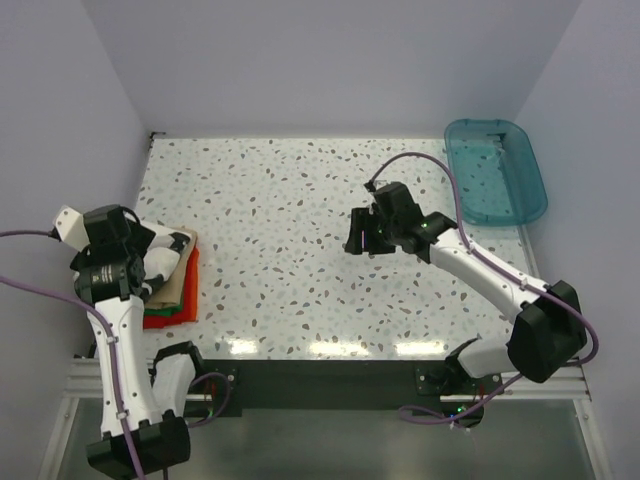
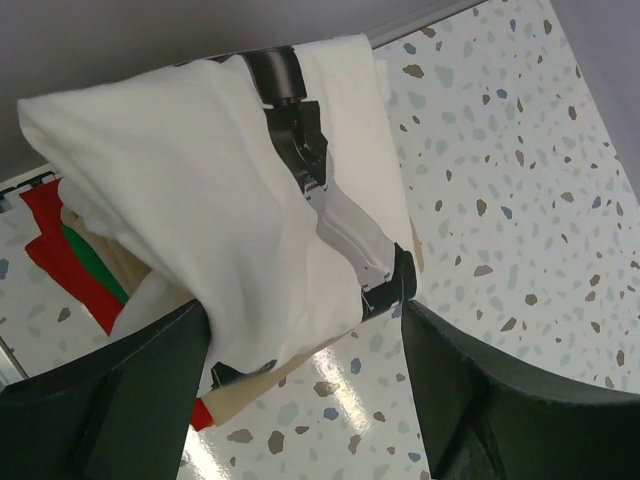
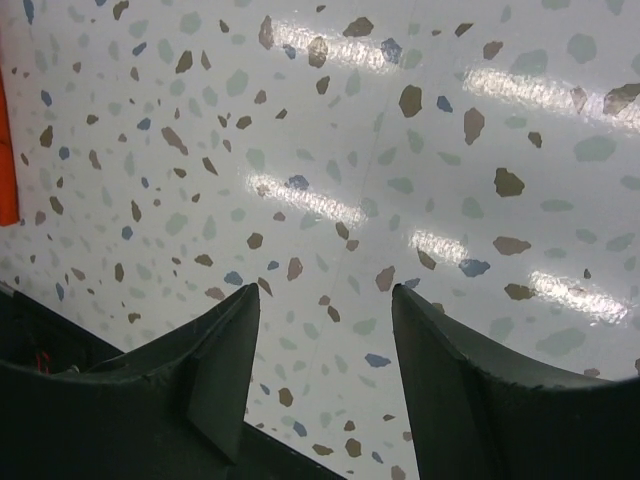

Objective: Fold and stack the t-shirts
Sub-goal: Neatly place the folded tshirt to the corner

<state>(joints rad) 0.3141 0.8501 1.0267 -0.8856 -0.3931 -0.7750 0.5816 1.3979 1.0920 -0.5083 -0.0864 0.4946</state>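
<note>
A folded white t-shirt (image 2: 190, 200) with a black and grey print lies on top of a stack of folded tan (image 2: 240, 390), green (image 2: 95, 265) and red (image 2: 70, 270) shirts. In the top view the stack (image 1: 178, 290) sits at the table's left edge, tan over green over red (image 1: 170, 320). My left gripper (image 2: 305, 312) is open, and its fingers straddle the near edge of the white shirt; in the top view it (image 1: 160, 262) sits over the stack. My right gripper (image 1: 360, 232) is open and empty above the bare table centre; in the right wrist view it (image 3: 325, 290) has only tabletop between its fingers.
A teal plastic bin (image 1: 495, 170) stands at the far right corner. Walls close the table on the left, back and right. A sliver of red cloth (image 3: 5, 150) shows at the left edge of the right wrist view.
</note>
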